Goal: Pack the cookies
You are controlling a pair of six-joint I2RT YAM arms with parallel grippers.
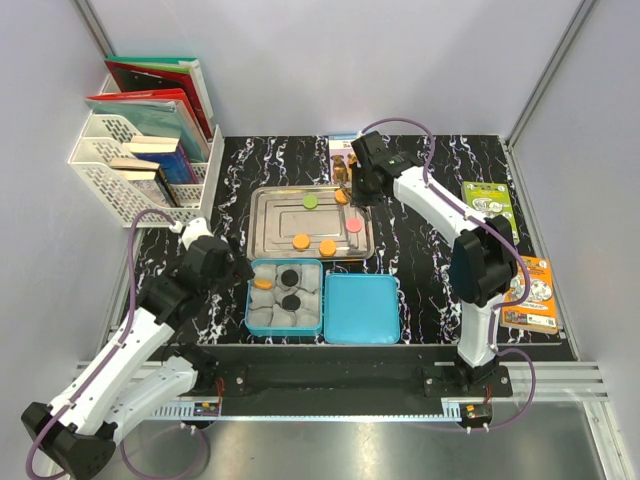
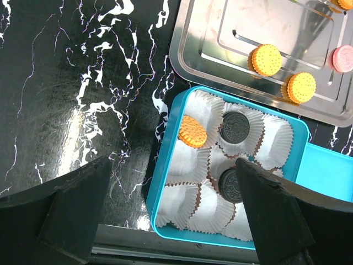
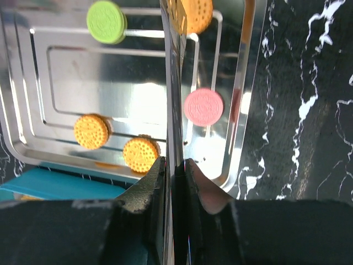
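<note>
A black marbled worktop (image 1: 430, 250) carries a steel tray (image 1: 270, 200) at centre and, nearer, a blue box (image 1: 250, 300) lined with paper cups (image 2: 276, 141). The left claw (image 2: 172, 163) hangs wide apart over the box. The right claw (image 3: 174, 160), narrowed, holds a metal utensil that reaches to an orange cookie (image 3: 193, 14) at the tray's far right corner. The other cookies: green (image 3: 106, 21), pink (image 3: 203, 106) and two orange (image 3: 91, 131) on the tray; one orange (image 2: 192, 131) and two black (image 2: 235, 127) in the box.

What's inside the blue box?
Inside the blue box sit paper cups. One cup holds an orange cookie, and two hold black cookies. The other cups look empty. The cups cover the box's bottom, so nothing under them can be seen.
</note>
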